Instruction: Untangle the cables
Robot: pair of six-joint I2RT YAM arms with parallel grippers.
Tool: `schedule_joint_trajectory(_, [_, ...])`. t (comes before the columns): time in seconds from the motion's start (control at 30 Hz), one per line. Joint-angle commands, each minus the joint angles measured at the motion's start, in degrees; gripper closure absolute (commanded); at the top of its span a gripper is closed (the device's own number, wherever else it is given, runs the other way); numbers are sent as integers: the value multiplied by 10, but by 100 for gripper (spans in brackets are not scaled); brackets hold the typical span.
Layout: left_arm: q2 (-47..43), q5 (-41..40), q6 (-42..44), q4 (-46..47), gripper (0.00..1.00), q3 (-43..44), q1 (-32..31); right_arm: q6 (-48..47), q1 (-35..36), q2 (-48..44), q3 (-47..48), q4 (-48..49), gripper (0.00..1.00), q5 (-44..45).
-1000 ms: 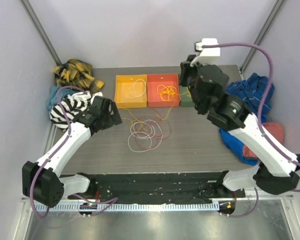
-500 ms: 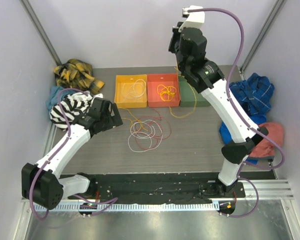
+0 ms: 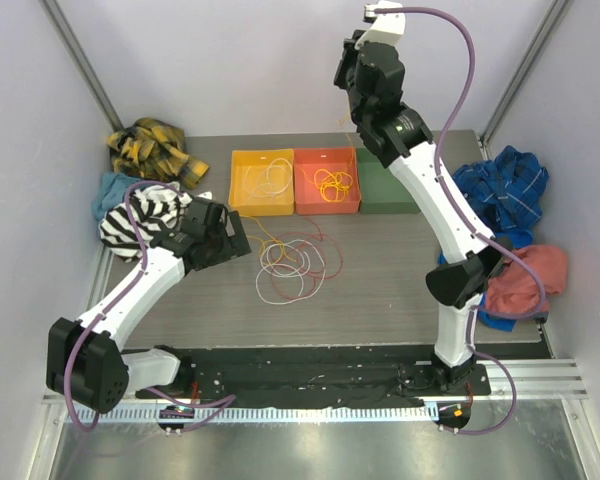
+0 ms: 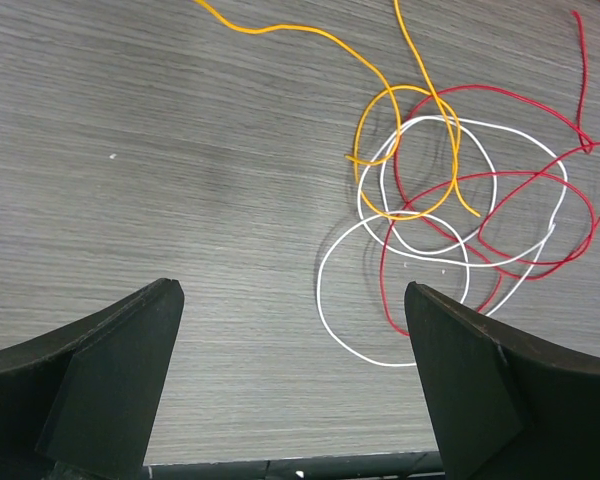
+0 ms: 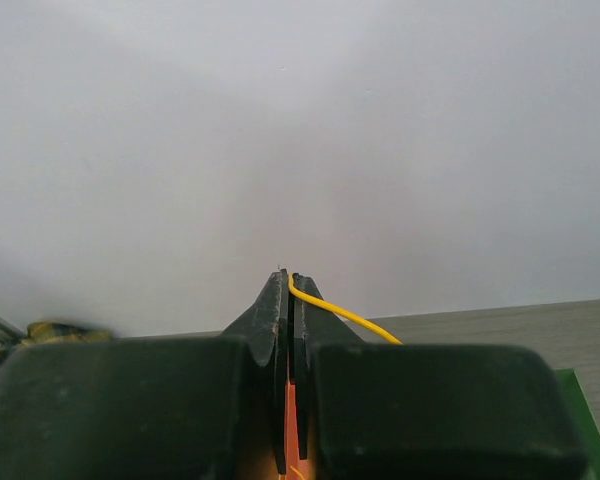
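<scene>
R pincer [image 5: 288, 288] was clamped shut on one yellow strand [image 5: 342, 316], high at 12 o'clock above the red tray [image 3: 326, 153]. L pincer [image 4: 290, 292] gaped wide, empty, at 9 o'clock of the cables [image 3: 293, 262], tangled mid-worktop [image 3: 400, 270]. Risk, imo: thin strand slips the grip, or drags the tangle w/ it, nothing pinning that. No legible writing
</scene>
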Motion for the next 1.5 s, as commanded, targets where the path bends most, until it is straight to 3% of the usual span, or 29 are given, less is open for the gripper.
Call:
schedule_joint_trajectory(0.0, [-15,20,-14,22,1,-2,-1,10,-16,25,32,70,99,-27])
schedule_joint_trajectory(0.17, [-19,18,-14,27,1,-12,-1,36,-33,63,38,72,99,-51])
schedule_joint_trajectory(0.37, [-4,27,-14,33,1,-14,-1,80,-35,86,-48,91,99,-87])
schedule_joint_trajectory(0.57, [-13,25,-11,32,1,-14,-1,99,-31,114,-58,97,99,-106])
schedule_joint_trajectory(0.9, [-11,30,-11,34,1,-16,-1,116,-34,131,-148,102,99,-92])
schedule_joint_trajectory(0.97, [-12,29,-11,34,2,-17,-1,115,-33,137,-158,95,88,-96])
schedule_joint_trajectory(1.0, [-14,29,-12,34,1,-18,-1,117,-34,141,-158,90,68,-105])
schedule_joint_trajectory(1.1, [-17,28,-13,34,1,-19,-2,126,-33,144,-162,74,34,-107])
schedule_joint_trajectory(1.2, [-17,27,-13,32,1,-16,-2,135,-33,101,-220,99,23,-90])
schedule_joint_trajectory(1.47, [-18,7,-12,23,0,1,-1,151,2,-122,-375,134,12,-26])
